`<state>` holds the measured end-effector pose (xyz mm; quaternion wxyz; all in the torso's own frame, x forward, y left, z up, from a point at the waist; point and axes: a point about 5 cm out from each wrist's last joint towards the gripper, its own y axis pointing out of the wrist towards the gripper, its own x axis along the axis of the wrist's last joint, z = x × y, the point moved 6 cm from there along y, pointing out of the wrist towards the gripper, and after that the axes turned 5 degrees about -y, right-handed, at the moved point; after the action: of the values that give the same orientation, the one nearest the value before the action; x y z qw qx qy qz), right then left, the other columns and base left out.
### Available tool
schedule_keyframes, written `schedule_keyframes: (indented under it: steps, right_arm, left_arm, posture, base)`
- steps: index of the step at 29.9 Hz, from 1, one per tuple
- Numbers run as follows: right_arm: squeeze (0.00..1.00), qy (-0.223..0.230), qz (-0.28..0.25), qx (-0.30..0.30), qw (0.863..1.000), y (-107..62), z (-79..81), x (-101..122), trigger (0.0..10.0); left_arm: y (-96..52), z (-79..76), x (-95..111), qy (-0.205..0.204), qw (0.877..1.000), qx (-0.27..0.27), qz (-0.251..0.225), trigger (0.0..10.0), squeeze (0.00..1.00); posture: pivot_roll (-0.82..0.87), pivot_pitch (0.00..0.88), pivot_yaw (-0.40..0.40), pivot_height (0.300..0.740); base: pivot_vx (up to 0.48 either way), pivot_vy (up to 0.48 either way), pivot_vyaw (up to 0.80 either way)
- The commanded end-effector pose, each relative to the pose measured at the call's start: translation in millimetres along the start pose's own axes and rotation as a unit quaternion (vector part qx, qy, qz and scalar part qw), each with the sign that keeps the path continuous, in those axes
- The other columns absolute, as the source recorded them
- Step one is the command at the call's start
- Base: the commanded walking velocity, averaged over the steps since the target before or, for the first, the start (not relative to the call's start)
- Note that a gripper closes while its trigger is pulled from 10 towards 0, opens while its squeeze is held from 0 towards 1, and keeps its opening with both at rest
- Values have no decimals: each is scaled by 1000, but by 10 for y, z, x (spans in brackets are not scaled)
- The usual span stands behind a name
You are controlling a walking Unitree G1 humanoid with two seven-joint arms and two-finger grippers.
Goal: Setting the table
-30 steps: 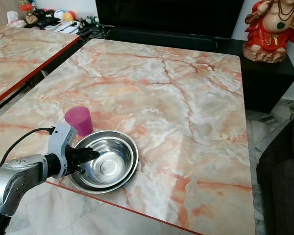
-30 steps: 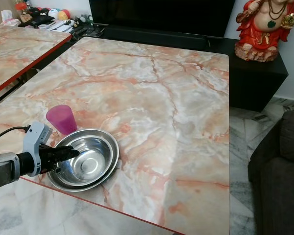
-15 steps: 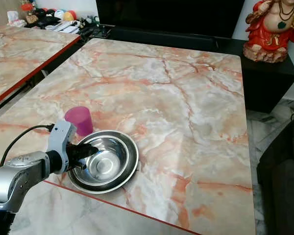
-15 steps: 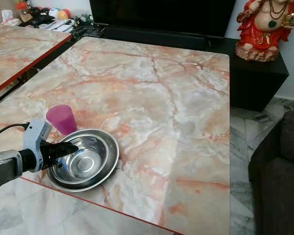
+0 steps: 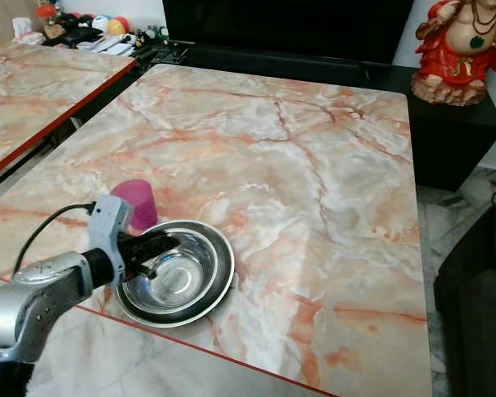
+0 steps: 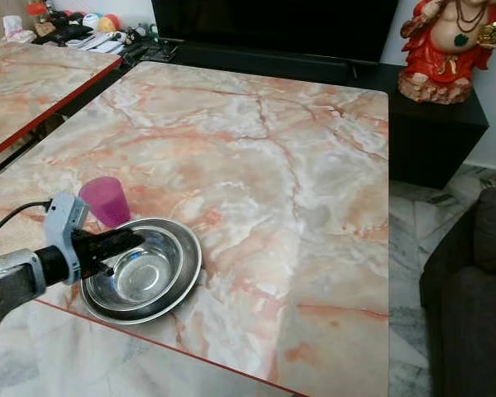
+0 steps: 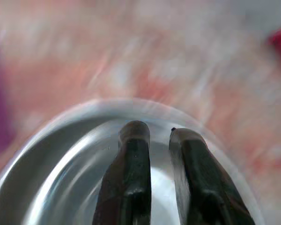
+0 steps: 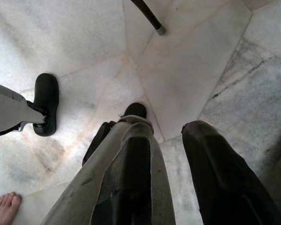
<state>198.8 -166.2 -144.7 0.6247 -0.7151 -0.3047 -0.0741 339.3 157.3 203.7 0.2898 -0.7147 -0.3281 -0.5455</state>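
Though nested, shiny steel bowls (image 5: 180,273)

table (image 5: 314,165): pink-orange marble top, red edge | second table (image 5: 33,91): same marble, to the left | floor (image 8: 84,47): pale grey marble tiles | black cabinet (image 5: 446,132) at the back carrying a red figurine (image 5: 463,50) | dark sofa (image 5: 479,281) at right

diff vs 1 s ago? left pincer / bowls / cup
The left pincer has risen and pushed further out over the steel bowls, toward the far rim; the arm now overlaps the pink cup in the head view. The pincer has let go of the smaller bowl; its fingers sit slightly apart above the bowl. The smaller bowl shifted left inside the larger one; cup and marble table stayed put.
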Motion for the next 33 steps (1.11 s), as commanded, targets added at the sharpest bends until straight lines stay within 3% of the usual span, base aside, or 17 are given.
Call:
schedule_keyframes:
  steps: [1, 2, 6, 8, 9, 10, 11, 12, 14, 15, 18, 21, 23, 26, 33]
  right_arm:
    - [0, 6, 12, 5, 1000, -11, 36, -80, 10000]
    - [0, 5, 12, 5, 1000, -11, 36, -81, 10000]
    - [0, 5, 12, 5, 1000, -10, 36, -80, 10000]
    - [0, 6, 12, 5, 1000, -11, 37, -80, 10000]
    - [0, 8, 12, 4, 1000, -11, 36, -83, 10000]
    - [0, 9, 12, 3, 1000, -12, 36, -85, 10000]
    - [0, 9, 12, 3, 1000, -12, 36, -85, 10000]
    - [0, 9, 13, 3, 1000, -12, 34, -87, 10000]
    - [0, 9, 13, 3, 1000, -12, 32, -88, 10000]
    - [0, 8, 13, 3, 1000, -11, 32, -87, 10000]
    - [0, 12, 11, 3, 1000, -12, 32, -83, 10000]
    - [0, 18, 9, 1, 1000, -12, 29, -80, 10000]
    - [0, 17, 9, 2, 1000, -12, 32, -78, 10000]
    - [0, 22, 6, 1, 1000, -12, 28, -72, 10000]
    - [0, 24, -1, 3, 1000, -13, 29, -52, 10000]
  left_arm:
    - [-8, -157, 248, 34, 998, -18, -55, 10000, 0]
    - [39, -191, 309, 68, 995, 1, -75, 10000, 0]
    - [85, -165, 435, 127, 985, 52, -109, 10000, 0]
    - [47, -62, 553, 182, 969, 105, -133, 10000, 0]
    - [-66, 141, 684, 190, 953, 172, -162, 10000, 0]
    - [-156, 252, 739, 191, 944, 205, -176, 10000, 0]
    - [-156, 252, 739, 191, 944, 205, -176, 10000, 0]
    - [-323, 451, 774, 198, 927, 260, -183, 10000, 0]
    - [-373, 517, 751, 207, 922, 277, -176, 10000, 0]
    - [-426, 568, 684, 244, 914, 287, -154, 10000, 0]
    - [-516, 646, 592, 255, 902, 314, -152, 10000, 0]
    - [-527, 612, 531, 273, 896, 314, -157, 10000, 0]
    - [-565, 648, 474, 221, 895, 340, -183, 10000, 0]
    - [-534, 544, 405, 214, 891, 345, -202, 10000, 0]
    - [-400, 502, 379, 207, 903, 319, -201, 10000, 0]
  posture:
    - [73, 161, 41, 740]
    - [74, 159, 39, 740]
    - [70, 152, 37, 740]
    - [63, 143, 36, 740]
    - [63, 143, 36, 740]
    - [62, 134, 38, 740]
    - [62, 134, 38, 740]
    - [64, 130, 35, 740]
    - [66, 129, 35, 740]
    - [71, 125, 34, 740]
    - [69, 112, 40, 740]
    - [73, 105, 40, 740]
    - [69, 100, 40, 740]
    - [64, 92, 33, 740]
    - [59, 74, 33, 740]
  base:
    - [0, 0, 0]
    - [0, 0, 0]
    - [0, 0, 0]
    - [0, 0, 0]
    - [0, 0, 0]
    - [0, 0, 0]
    - [0, 0, 0]
    - [0, 0, 0]
    - [0, 0, 0]
    - [0, 0, 0]
    - [0, 0, 0]
    - [0, 0, 0]
    - [0, 0, 0]
    - [0, 0, 0]
    - [0, 0, 0]
